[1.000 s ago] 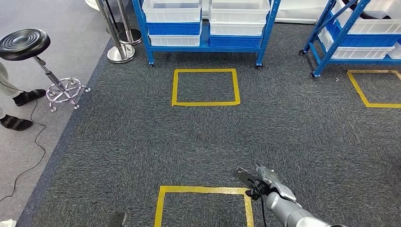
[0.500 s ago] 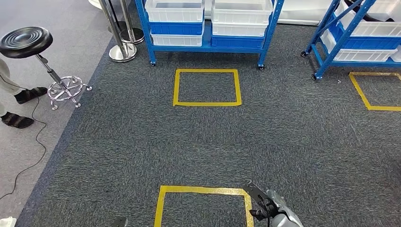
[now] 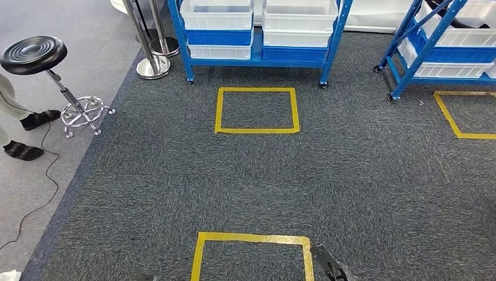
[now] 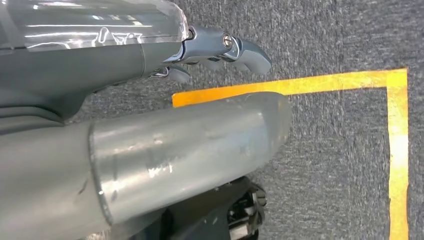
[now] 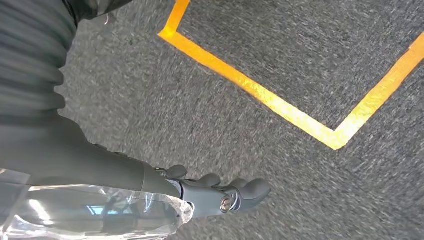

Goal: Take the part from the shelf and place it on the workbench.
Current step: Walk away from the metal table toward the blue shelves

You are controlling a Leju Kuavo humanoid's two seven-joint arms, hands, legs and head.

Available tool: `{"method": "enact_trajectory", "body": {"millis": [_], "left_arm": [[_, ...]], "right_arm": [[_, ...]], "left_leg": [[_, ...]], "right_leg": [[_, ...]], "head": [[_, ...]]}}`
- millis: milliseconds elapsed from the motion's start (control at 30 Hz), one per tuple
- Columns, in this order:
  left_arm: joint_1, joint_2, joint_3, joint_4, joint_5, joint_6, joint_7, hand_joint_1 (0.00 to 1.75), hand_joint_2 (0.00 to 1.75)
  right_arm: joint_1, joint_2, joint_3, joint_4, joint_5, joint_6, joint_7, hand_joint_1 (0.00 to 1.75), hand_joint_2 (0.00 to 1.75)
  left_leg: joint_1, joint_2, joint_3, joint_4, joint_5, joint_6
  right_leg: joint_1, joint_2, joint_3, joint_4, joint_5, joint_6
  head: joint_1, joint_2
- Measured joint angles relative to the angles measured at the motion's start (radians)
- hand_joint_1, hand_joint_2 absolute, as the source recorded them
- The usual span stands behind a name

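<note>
A blue shelf stands at the far end of the carpet with white bins on it; I cannot make out what lies in them. The dark tip of my right hand shows at the bottom edge of the head view. In the right wrist view the right hand hangs over the carpet, its fingers stretched out and holding nothing. In the left wrist view my left hand likewise hangs over the carpet with nothing in it, the thick thumb apart from the fingers.
A second blue shelf with bins stands at the far right. Yellow tape squares mark the carpet, one before the shelf and one near me. A black stool, chrome posts and a person's feet are at the left.
My right arm has dropped from the lower middle of the head view to its bottom edge. The whole scene has shifted slightly downward, so the camera has moved.
</note>
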Motion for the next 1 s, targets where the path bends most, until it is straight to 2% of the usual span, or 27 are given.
{"method": "enact_trajectory", "body": {"millis": [67, 100, 167, 200, 233, 267, 300, 333, 367, 400, 467, 533, 567, 600, 633, 700, 733, 767, 800, 867, 900, 933, 1000], "left_arm": [[-0.001, 0.000, 0.000, 0.000, 0.000, 0.000, 0.000, 0.00, 0.00], [-0.001, 0.000, 0.000, 0.000, 0.000, 0.000, 0.000, 0.00, 0.00], [0.002, 0.000, 0.000, 0.000, 0.000, 0.000, 0.000, 0.00, 0.00], [0.004, 0.000, 0.000, 0.000, 0.000, 0.000, 0.000, 0.00, 0.00], [0.007, 0.000, 0.000, 0.000, 0.001, -0.001, 0.000, 0.00, 0.00], [0.009, 0.000, 0.000, 0.000, 0.002, -0.001, -0.001, 0.00, 0.00], [0.010, 0.000, 0.000, 0.000, 0.003, -0.001, -0.001, 0.00, 0.00], [0.011, 0.001, 0.000, 0.000, 0.003, 0.000, -0.002, 0.00, 0.00], [0.011, 0.002, 0.001, 0.000, 0.003, 0.000, -0.003, 0.00, 0.00], [0.010, 0.004, 0.001, 0.000, 0.003, 0.000, -0.004, 0.00, 0.00], [0.011, 0.007, 0.002, 0.000, 0.003, 0.000, -0.006, 0.00, 0.00], [0.013, 0.006, 0.003, 0.000, 0.003, 0.001, -0.007, 0.00, 0.00], [0.014, 0.006, 0.003, 0.000, 0.004, 0.002, -0.007, 0.00, 0.00], [0.014, 0.006, 0.005, 0.000, 0.004, 0.003, -0.007, 0.00, 0.00], [0.013, 0.006, 0.007, 0.000, 0.004, 0.003, -0.008, 0.00, 0.00], [0.012, 0.006, 0.010, 0.000, 0.005, 0.003, -0.008, 0.00, 0.00], [0.012, 0.006, 0.011, 0.000, 0.005, 0.003, -0.008, 0.00, 0.00], [0.014, 0.006, 0.012, 0.000, 0.005, 0.003, -0.008, 0.00, 0.00], [0.016, 0.006, 0.013, 0.000, 0.005, 0.003, -0.008, 0.00, 0.00], [0.017, 0.005, 0.015, 0.000, 0.005, 0.003, -0.008, 0.00, 0.00], [0.016, 0.004, 0.016, 0.000, 0.005, 0.004, -0.008, 0.00, 0.00], [0.014, 0.004, 0.016, 0.000, 0.005, 0.004, -0.009, 0.00, 0.00], [0.012, 0.004, 0.017, 0.000, 0.005, 0.004, -0.009, 0.00, 0.00]], "right_arm": [[0.001, 0.002, -0.015, 0.000, -0.007, -0.001, -0.015, 0.00, 1.75], [0.001, 0.003, -0.022, 0.000, -0.010, -0.003, -0.021, 0.00, 1.75], [0.002, 0.004, -0.033, 0.000, -0.015, -0.006, -0.029, 0.00, 1.75], [0.003, 0.005, -0.039, 0.000, -0.016, -0.007, -0.032, 0.00, 1.75], [0.005, 0.006, -0.044, 0.001, -0.017, -0.008, -0.035, 0.00, 1.75], [0.008, 0.007, -0.048, 0.001, -0.018, -0.008, -0.038, 0.00, 1.75], [0.009, 0.009, -0.052, 0.001, -0.020, -0.009, -0.043, 0.00, 1.75], [0.011, 0.012, -0.057, 0.001, -0.023, -0.009, -0.047, 0.00, 1.75], [0.012, 0.015, -0.062, 0.001, -0.027, -0.010, -0.054, 0.00, 1.75], [0.012, 0.018, -0.067, 0.001, -0.032, -0.010, -0.061, 0.00, 1.75], [0.014, 0.022, -0.080, 0.001, -0.039, -0.010, -0.074, 0.00, 1.75], [0.016, 0.024, -0.092, 0.000, -0.045, -0.011, -0.087, 0.00, 1.75], [0.016, 0.025, -0.098, 0.000, -0.048, -0.010, -0.097, 0.00, 1.75], [0.015, 0.026, -0.104, 0.000, -0.051, -0.010, -0.108, 0.00, 1.75], [0.015, 0.027, -0.110, 0.000, -0.052, -0.010, -0.118, 0.00, 1.75], [0.017, 0.028, -0.122, 0.000, -0.052, -0.009, -0.129, 0.00, 1.75], [0.019, 0.028, -0.125, 0.000, -0.053, -0.009, -0.130, 0.00, 1.75], [0.021, 0.028, -0.128, 0.000, -0.053, -0.009, -0.131, 0.00, 1.75], [0.023, 0.028, -0.130, 0.000, -0.054, -0.008, -0.133, 0.00, 1.75], [0.025, 0.028, -0.138, 0.000, -0.064, 0.001, -0.140, 0.00, 1.75], [0.025, 0.028, -0.144, 0.001, -0.072, 0.009, -0.146, 0.00, 1.75], [0.025, 0.028, -0.150, 0.001, -0.080, 0.018, -0.151, 0.00, 1.75], [0.026, 0.029, -0.160, 0.001, -0.092, 0.031, -0.163, 0.00, 1.75]], "left_leg": [[0.003, 0.001, -0.006, 0.028, -0.016, -0.011], [0.005, 0.002, -0.025, 0.071, -0.037, -0.016], [0.008, 0.003, -0.096, 0.203, -0.091, -0.024], [0.009, 0.003, -0.134, 0.264, -0.106, -0.025], [0.009, 0.003, -0.158, 0.294, -0.101, -0.024], [0.009, 0.003, -0.166, 0.287, -0.076, -0.021], [0.007, 0.003, -0.154, 0.240, -0.034, -0.014], [0.003, 0.003, -0.131, 0.171, 0.013, -0.004], [-0.001, 0.003, -0.107, 0.112, 0.043, 0.007], [-0.007, 0.004, -0.086, 0.063, 0.060, 0.016], [-0.014, 0.005, -0.064, 0.028, 0.052, 0.027], [-0.012, 0.003, -0.041, 0.001, 0.048, 0.034], [-0.008, 0.002, -0.025, -0.012, 0.047, 0.037], [-0.005, 0.002, -0.010, -0.024, 0.046, 0.041], [-0.003, 0.002, 0.001, -0.031, 0.043, 0.043], [-0.002, 0.001, 0.017, -0.034, 0.030, 0.047], [-0.002, 0.000, 0.026, -0.034, 0.022, 0.046], [-0.002, -0.001, 0.037, -0.033, 0.013, 0.045], [-0.001, -0.001, 0.050, -0.032, 0.003, 0.042], [0.000, -0.001, 0.074, -0.026, -0.020, 0.033], [0.000, -0.001, 0.079, -0.022, -0.030, 0.027], [-0.001, -0.001, 0.080, -0.019, -0.039, 0.021], [-0.002, -0.001, 0.081, -0.014, -0.046, 0.010]], "right_leg": [[-0.001, -0.001, 0.009, -0.003, -0.003, -0.014], [-0.003, -0.002, 0.014, -0.004, -0.005, -0.020], [-0.001, -0.004, 0.025, -0.004, -0.015, -0.028], [0.000, -0.004, 0.031, -0.004, -0.021, -0.029], [0.002, -0.003, 0.039, -0.004, -0.028, -0.029], [0.003, -0.002, 0.048, -0.004, -0.035, -0.029], [0.005, -0.001, 0.060, -0.004, -0.043, -0.028], [0.006, -0.001, 0.071, -0.005, -0.052, -0.027], [0.008, -0.002, 0.080, -0.006, -0.060, -0.024], [0.008, -0.002, 0.086, -0.008, -0.067, -0.020], [0.005, -0.004, 0.095, -0.013, -0.069, -0.007], [0.004, -0.005, 0.103, -0.004, -0.059, 0.006], [0.004, -0.005, 0.096, 0.019, -0.056, 0.010], [0.004, -0.004, 0.075, 0.057, -0.062, 0.013], [0.003, -0.003, 0.042, 0.110, -0.080, 0.015], [0.002, -0.002, -0.041, 0.216, -0.130, 0.020], [0.001, -0.002, -0.072, 0.242, -0.143, 0.023], [-0.001, -0.002, -0.089, 0.237, -0.137, 0.027], [-0.003, -0.002, -0.090, 0.201, -0.105, 0.030], [-0.005, -0.003, -0.067, 0.082, -0.006, 0.032], [-0.002, -0.003, -0.057, 0.037, 0.026, 0.027], [0.000, -0.003, -0.052, 0.013, 0.045, 0.020], [0.004, -0.002, -0.050, 0.008, 0.042, 0.001]], "head": [[0.000, 0.000], [0.000, 0.000], [0.000, 0.000], [0.000, 0.000], [0.000, 0.000], [0.000, 0.000], [0.000, 0.000], [0.000, 0.000], [0.000, 0.000], [0.000, 0.000], [0.000, 0.000], [0.001, 0.000], [0.001, 0.000], [0.001, 0.000], [0.002, 0.000], [0.002, 0.000], [0.002, 0.000], [0.002, 0.000], [0.002, 0.000], [0.002, 0.000], [0.002, 0.000], [0.003, 0.000], [0.004, 0.000]]}}
